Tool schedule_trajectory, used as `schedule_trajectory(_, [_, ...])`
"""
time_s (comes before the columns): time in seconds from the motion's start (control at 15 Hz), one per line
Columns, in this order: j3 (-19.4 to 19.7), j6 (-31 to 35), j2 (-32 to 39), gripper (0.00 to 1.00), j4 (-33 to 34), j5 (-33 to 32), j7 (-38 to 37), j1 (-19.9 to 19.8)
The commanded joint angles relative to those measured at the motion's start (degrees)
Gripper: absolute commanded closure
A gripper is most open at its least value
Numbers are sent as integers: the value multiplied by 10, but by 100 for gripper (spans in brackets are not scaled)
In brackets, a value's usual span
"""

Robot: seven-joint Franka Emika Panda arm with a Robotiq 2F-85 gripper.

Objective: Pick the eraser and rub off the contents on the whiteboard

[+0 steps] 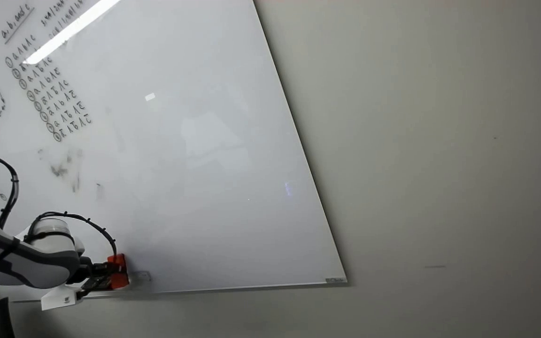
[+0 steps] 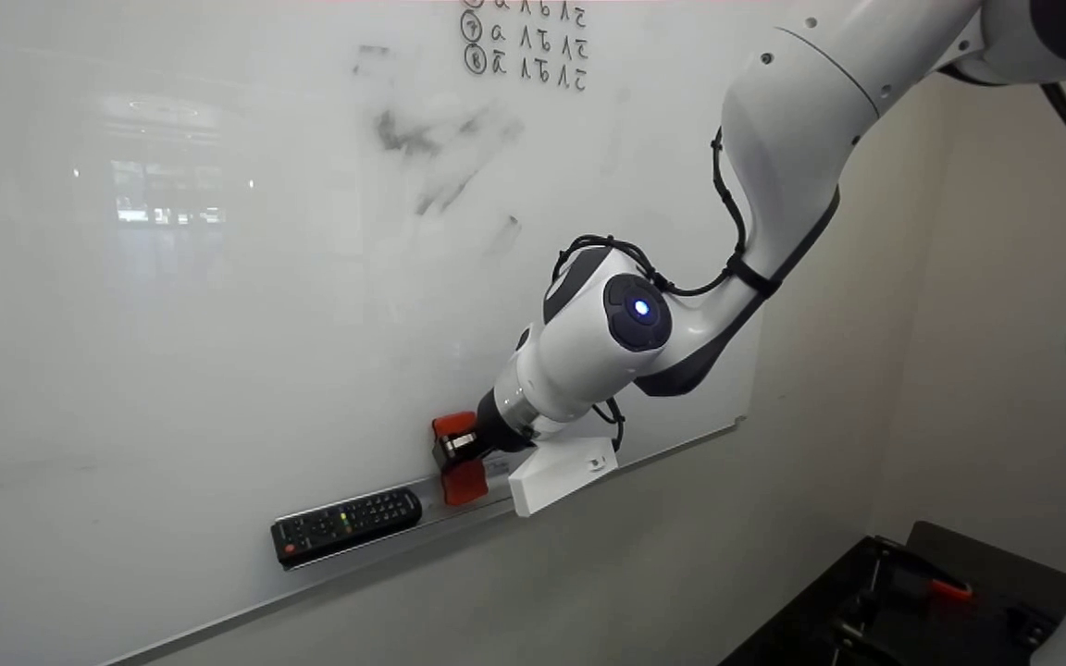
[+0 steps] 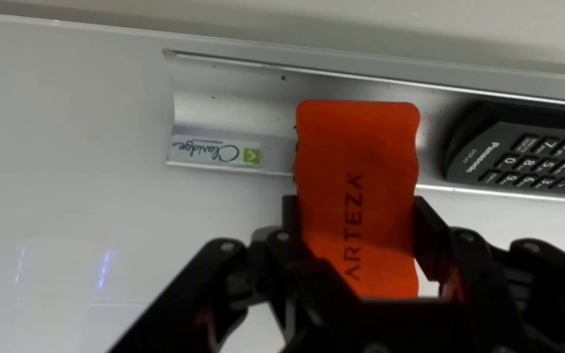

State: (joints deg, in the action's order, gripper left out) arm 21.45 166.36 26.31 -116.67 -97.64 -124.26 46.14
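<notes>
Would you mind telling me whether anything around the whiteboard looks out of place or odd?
Yes: a remote control lies in the tray, beside the eraser that the gripper holds; it hardly looks like a board supply. The dark marks higher on the whiteboard look smeared rather than cleanly written. I see nothing clearly damaged.

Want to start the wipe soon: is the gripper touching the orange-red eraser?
Touching. The wrist view shows it: the gripper is closed on the eraser, a dark jaw against each long side.
</notes>
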Motion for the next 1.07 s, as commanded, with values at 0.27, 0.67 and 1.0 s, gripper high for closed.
schedule_trajectory(0.27, [2, -18, 7, 20, 6, -29, -54, 2])
schedule_trajectory(0.67, [2, -30, -6, 0, 0, -26, -46, 9])
schedule_trajectory(1.0, [0, -26, -27, 0, -6, -29, -46, 19])
